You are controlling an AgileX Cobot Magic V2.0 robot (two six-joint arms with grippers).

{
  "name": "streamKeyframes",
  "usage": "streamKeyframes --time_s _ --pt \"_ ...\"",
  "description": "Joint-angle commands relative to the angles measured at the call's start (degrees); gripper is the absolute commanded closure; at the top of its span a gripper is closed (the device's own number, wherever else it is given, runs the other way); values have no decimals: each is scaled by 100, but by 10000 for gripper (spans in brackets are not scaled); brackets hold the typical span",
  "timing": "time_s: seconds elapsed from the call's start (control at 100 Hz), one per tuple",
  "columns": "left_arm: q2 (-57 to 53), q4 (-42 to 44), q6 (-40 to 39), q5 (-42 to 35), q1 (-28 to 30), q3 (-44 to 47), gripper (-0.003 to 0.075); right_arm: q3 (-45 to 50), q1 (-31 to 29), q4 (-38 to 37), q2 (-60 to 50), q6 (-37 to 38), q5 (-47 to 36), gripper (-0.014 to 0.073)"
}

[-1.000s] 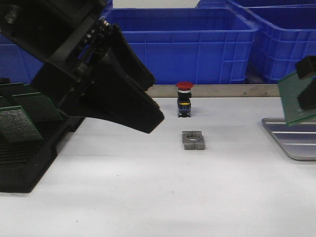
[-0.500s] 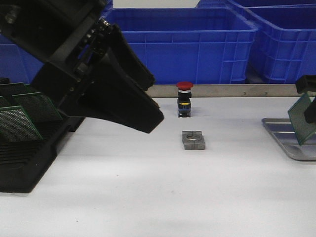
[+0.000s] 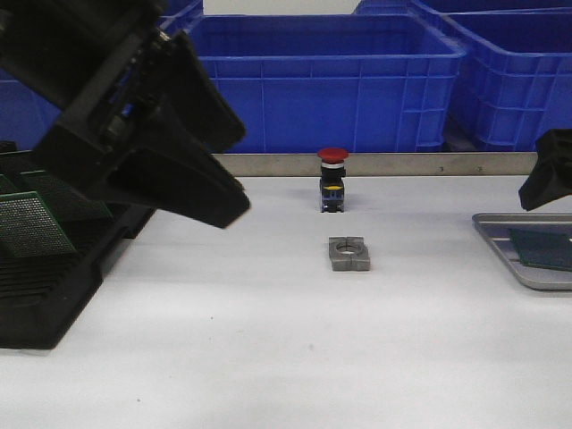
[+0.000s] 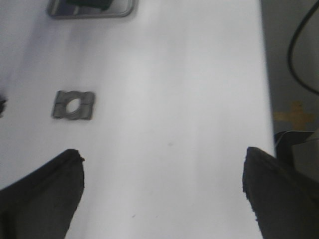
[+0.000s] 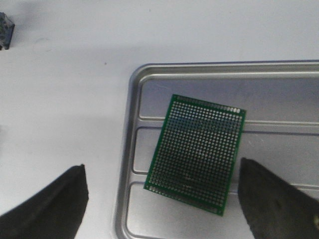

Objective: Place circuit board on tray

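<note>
Ribbed metal tray (image 5: pixel 130 149), perforated board (image 5: pixel 197 152)

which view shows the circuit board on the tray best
The right wrist view: the whole circuit board lies flat on the tray, every edge visible. The front view catches only a dark sliver at the frame edge; the left wrist view shows just a blurred dark shape on a distant tray.

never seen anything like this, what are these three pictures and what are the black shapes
It is a robot with two arms at a white table. One picture looks forward over the table; the other two come from cameras on each wrist. The black shapes are the arms' pincers. The left pincer is open and holds nothing. The right pincer is also open, above a green circuit board lying flat in the silver tray. Also on the table: a small grey metal block with a hole, a red-capped button, and a black rack holding more boards. Blue bins stand behind.
</note>
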Motion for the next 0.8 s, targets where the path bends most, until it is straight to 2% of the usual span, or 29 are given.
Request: streamKeyframes --time_s 0.0,0.15,0.26,0.57,0.79 --pt "-389 318 -163 -228 271 -185 113 -169 -24 65 -261 -32 145 -37" --pt "-458 1302 -163 -171 739 -185 113 -169 -24 65 -261 -32 145 -37" --pt "-458 1623 -163 -159 980 -135 115 -169 -24 65 -261 -32 145 -37" --pt "-341 1864 -163 -105 1822 -135 192 -169 -24 65 -261 -32 145 -37" --pt "17 1874 -163 -119 2062 -135 245 -169 -24 65 -261 -32 158 -37"
